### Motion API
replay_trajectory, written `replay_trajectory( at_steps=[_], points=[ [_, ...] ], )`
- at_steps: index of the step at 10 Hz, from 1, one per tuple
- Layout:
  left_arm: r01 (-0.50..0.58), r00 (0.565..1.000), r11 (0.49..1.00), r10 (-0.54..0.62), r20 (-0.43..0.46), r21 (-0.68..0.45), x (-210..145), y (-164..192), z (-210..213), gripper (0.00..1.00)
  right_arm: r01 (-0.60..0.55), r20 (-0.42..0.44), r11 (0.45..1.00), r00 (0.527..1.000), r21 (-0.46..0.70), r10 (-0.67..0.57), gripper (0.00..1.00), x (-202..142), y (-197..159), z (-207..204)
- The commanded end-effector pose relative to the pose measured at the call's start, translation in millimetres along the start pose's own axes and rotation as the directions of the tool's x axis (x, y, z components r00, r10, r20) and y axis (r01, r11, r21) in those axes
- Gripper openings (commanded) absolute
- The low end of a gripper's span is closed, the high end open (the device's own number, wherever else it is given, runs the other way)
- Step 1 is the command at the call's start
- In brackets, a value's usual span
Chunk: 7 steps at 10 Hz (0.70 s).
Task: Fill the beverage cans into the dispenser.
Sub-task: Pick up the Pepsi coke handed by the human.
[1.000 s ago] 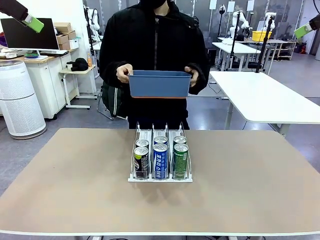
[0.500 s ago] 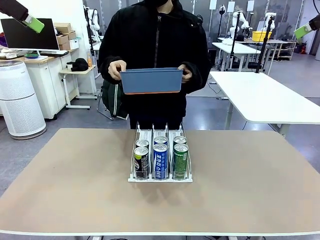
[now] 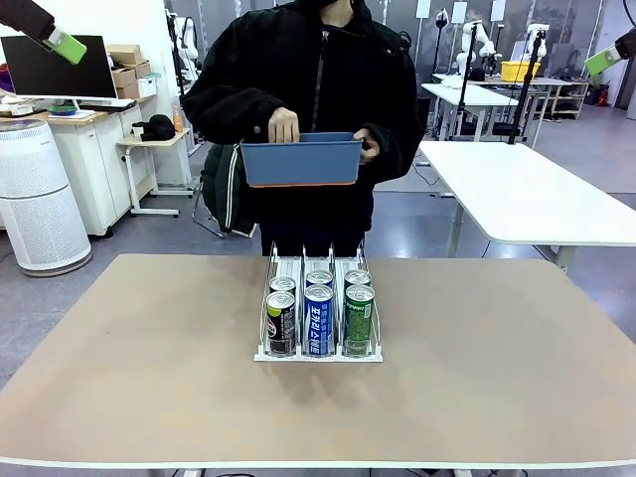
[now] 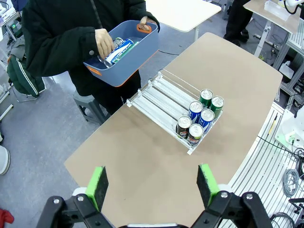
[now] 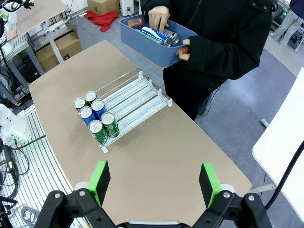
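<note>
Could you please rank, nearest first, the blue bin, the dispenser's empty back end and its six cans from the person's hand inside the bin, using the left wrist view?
1. Blue bin: the hand is inside it.
2. Dispenser's empty back end: on the table, person's side.
3. Six cans: dispenser's front, robot's side.

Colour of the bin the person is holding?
Blue bin with orange handle trim; shows best in the right wrist view.

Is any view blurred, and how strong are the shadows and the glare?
Front view: sharp, even light, only a faint shadow on the table before the dispenser. Left wrist view: sharp, no hard shadows beside the cans. Right wrist view: sharp, silver can tops shine mildly.
</note>
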<state>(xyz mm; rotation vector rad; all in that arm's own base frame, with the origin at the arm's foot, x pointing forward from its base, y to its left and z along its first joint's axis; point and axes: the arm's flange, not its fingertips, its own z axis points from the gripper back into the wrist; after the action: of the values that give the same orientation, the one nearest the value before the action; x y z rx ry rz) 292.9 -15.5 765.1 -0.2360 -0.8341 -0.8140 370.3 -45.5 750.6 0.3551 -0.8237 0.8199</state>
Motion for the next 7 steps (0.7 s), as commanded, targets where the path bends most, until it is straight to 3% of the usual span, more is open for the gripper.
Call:
replay_trajectory(
  at_steps=[1,7],
  points=[
    [-0.003,1.0,1.0,0.003,-0.002,-0.003,-1.8,0.8,-1.9,1.0,0.006,0.001,1.0,1.0,0.008,-0.006,1.0,1.5,0.9,-0.4],
    [-0.003,1.0,1.0,0.003,-0.002,-0.003,-1.8,0.8,-1.9,1.0,0.006,0.001,1.0,1.0,0.008,-0.006,1.0,1.5,0.9,-0.4]
  ],
)
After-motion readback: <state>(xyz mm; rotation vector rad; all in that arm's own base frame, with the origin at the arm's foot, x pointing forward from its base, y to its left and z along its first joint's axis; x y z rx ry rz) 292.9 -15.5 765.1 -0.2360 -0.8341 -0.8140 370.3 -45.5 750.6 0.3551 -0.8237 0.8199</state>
